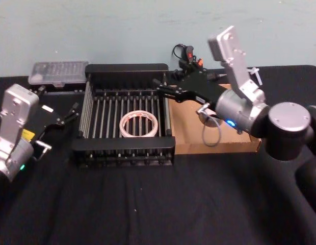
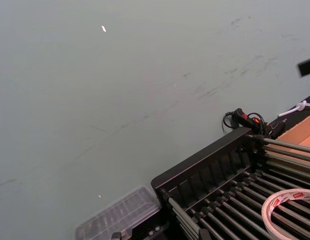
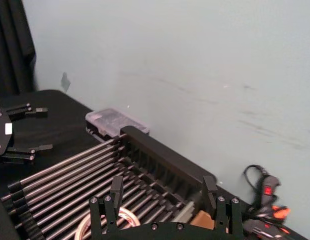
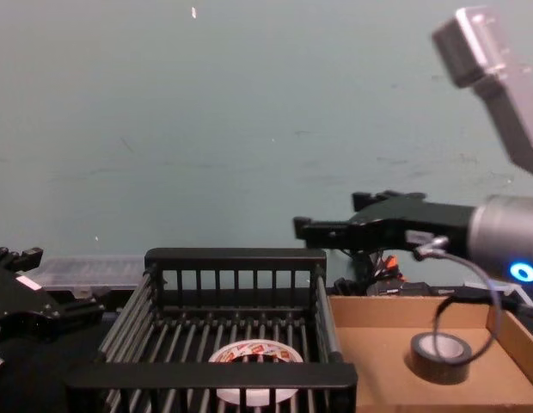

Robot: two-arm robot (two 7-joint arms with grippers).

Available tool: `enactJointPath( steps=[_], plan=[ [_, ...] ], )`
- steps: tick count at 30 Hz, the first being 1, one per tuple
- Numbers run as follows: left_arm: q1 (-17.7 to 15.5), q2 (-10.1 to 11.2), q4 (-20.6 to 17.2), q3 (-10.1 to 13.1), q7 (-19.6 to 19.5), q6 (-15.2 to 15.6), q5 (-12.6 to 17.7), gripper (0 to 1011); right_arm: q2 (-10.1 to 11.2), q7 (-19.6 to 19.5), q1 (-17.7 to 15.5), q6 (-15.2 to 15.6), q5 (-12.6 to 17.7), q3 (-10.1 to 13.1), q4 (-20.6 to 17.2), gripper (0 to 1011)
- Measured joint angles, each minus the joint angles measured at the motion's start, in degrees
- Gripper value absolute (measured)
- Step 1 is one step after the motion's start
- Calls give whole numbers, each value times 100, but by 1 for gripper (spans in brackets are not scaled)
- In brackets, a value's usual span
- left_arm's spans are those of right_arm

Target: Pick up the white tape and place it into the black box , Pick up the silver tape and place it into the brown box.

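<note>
The white tape point(image 1: 139, 124) lies flat on the floor of the black box point(image 1: 126, 69). The silver tape point(image 4: 441, 356) sits in the brown box point(image 4: 382, 366), just right of the black box. The right gripper point(image 1: 162, 87) hangs above the black box's right rim, fingers spread and empty. The left gripper point(image 1: 71, 113), left of the black box, is spread and empty.

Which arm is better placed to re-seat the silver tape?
Probably right: its end effector hovers by the brown box containing the silver tape; the left end effector sits beyond the black box.

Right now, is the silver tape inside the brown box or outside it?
Inside. The silver tape lies flat on the floor of the brown box, in the chest view.
</note>
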Motion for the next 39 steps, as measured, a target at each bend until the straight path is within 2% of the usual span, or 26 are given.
enactJointPath(
  steps=[8, 13, 18, 22, 28, 39],
  plan=[
    [0, 0, 0, 0, 0, 0, 0, 1001, 346, -101, -469, -285, 229, 411, -405, 1002],
    [0, 0, 0, 0, 0, 0, 0, 1001, 522, -235, -748, -413, 309, 669, -466, 1002],
    [0, 0, 0, 0, 0, 0, 0, 1001, 584, -387, -968, -591, 306, 851, -412, 1002],
    [0, 0, 0, 0, 0, 0, 0, 1001, 560, -507, -1128, -754, 294, 984, -312, 1002],
    [0, 0, 0, 0, 0, 0, 0, 1001, 366, -769, -1369, -1013, 230, 1196, -124, 1003],
    [0, 0, 0, 0, 0, 0, 0, 1001, 158, -916, -1427, -1120, -19, 1302, 144, 1002]
  ],
)
